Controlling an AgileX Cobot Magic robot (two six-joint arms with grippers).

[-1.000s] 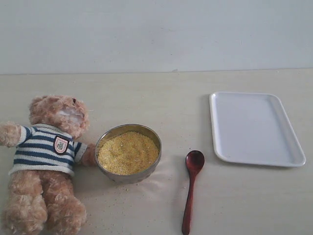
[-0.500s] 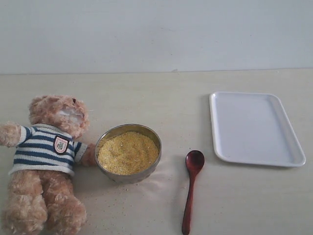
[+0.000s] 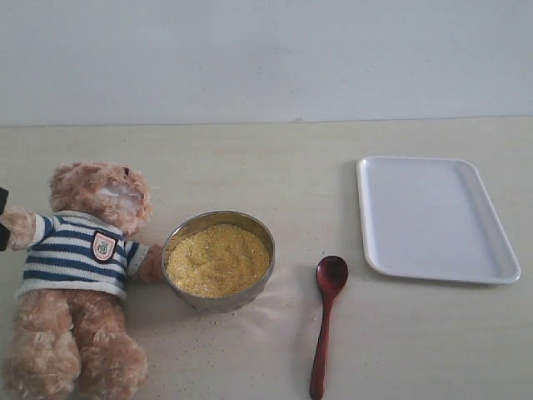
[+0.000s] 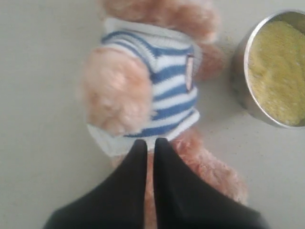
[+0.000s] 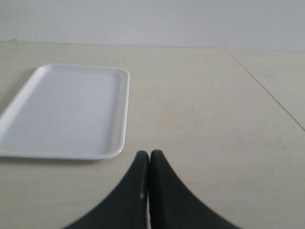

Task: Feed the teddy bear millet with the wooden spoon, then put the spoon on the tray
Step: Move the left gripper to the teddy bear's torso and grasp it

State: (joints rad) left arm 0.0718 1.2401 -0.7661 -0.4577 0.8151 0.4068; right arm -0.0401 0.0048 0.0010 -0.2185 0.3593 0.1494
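The teddy bear (image 3: 79,275) in its striped shirt lies on its back at the left of the table. Beside it stands the metal bowl (image 3: 218,260) heaped with yellow millet (image 3: 218,258). The dark wooden spoon (image 3: 326,321) lies on the table to the right of the bowl, its scoop pointing away. The white tray (image 3: 433,218) sits empty at the right. My left gripper (image 4: 150,142) is shut and hovers over the bear (image 4: 157,90); a black tip of it (image 3: 2,218) shows at the exterior view's left edge. My right gripper (image 5: 148,153) is shut, empty, near the tray (image 5: 66,112).
A pale wall runs along the table's far edge. A seam in the tabletop (image 5: 267,90) runs to the right of the tray in the right wrist view. Loose millet grains (image 3: 196,333) are scattered on the table in front of the bowl.
A black tip of the left gripper has entered at the exterior view's left edge beside the bear's arm. Nothing else has moved.
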